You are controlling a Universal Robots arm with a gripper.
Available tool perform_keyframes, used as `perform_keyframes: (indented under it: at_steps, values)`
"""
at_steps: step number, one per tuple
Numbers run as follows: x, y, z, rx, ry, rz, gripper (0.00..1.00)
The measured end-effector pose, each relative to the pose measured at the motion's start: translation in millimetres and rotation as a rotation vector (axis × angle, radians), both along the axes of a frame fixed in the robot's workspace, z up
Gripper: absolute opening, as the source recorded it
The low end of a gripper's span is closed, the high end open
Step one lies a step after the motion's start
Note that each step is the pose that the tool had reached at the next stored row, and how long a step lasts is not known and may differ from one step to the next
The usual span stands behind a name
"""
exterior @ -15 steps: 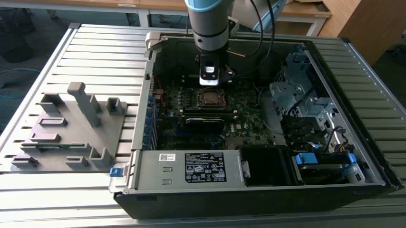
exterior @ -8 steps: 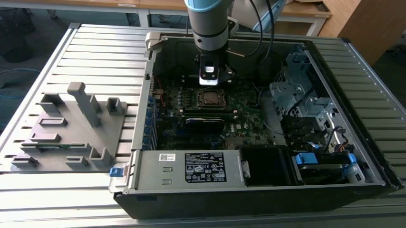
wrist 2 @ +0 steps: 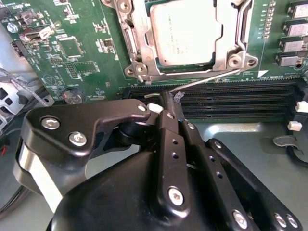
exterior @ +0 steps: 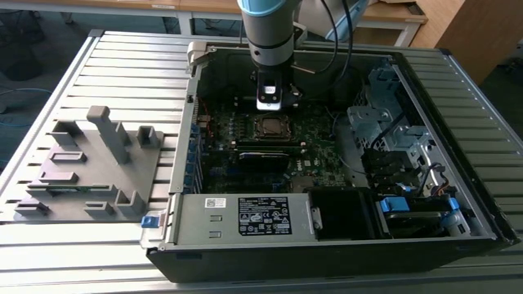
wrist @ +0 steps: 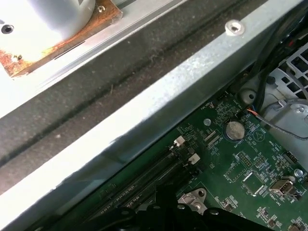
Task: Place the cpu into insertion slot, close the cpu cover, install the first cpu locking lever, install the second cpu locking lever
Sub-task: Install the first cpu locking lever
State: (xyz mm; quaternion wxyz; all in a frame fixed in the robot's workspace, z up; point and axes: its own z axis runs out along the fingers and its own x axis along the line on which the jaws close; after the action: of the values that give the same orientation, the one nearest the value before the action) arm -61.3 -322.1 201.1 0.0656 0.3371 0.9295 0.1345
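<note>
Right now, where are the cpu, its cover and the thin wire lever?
the cpu (wrist 2: 185, 31), second wrist view, middle of its face.
the cpu cover (wrist 2: 228, 45), second wrist view, frame's side bar.
the locking lever (wrist 2: 211, 78), second wrist view, mid-shaft.

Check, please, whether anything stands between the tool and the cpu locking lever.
Nothing visible does. In the second wrist view the shut tool sits against the free end of the locking lever, beside the memory slots; the cpu lies under the closed cpu cover.

We find the gripper (wrist 2: 168, 103), fingers together, at the tip of the locking lever (wrist 2: 211, 79), just beside the cpu cover (wrist 2: 137, 38) lying over the cpu (wrist 2: 185, 31)
</note>
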Motion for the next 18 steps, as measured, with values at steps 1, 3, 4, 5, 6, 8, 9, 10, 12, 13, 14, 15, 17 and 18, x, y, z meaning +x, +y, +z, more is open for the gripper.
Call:
perform_keyframes:
  at_steps: [1,3,4,5,6,8,9,10,12,13,14,15,17,18]
  values:
    - [0.0,0.0,-0.3,-0.0025,0.0001,0.0,0.1]
    - [0.0,-0.1,-0.8,-0.0063,0.0002,0.0,0.1]
    - [0.0,-0.1,-0.8,-0.0065,0.0002,0.0,0.1]
    - [0.0,-0.1,-0.8,-0.0066,0.0001,0.0,0.1]
    - [0.0,-0.1,-0.8,-0.0065,0.0001,0.0,0.1]
    - [0.0,0.0,-1.1,-0.0071,-0.0001,0.0,0.1]
    - [0.0,0.0,-1.4,-0.0086,-0.0002,0.0,0.1]
    - [0.0,0.0,-1.6,-0.0116,0.0,0.0,0.1]
    - [0.0,-0.1,-1.9,-0.0152,0.0002,0.0,0.1]
    - [0.0,-0.1,-2.0,-0.0157,0.0001,0.0,0.1]
    - [0.0,0.0,-2.3,-0.0176,-0.0001,0.0,0.1]
    - [0.0,0.0,-2.7,-0.0204,-0.0001,0.0,0.1]
    - [0.0,0.1,-3.3,-0.0254,0.0,0.0,0.1]
    - [-0.1,0.5,-3.3,-0.0256,0.0,0.0,0.1]
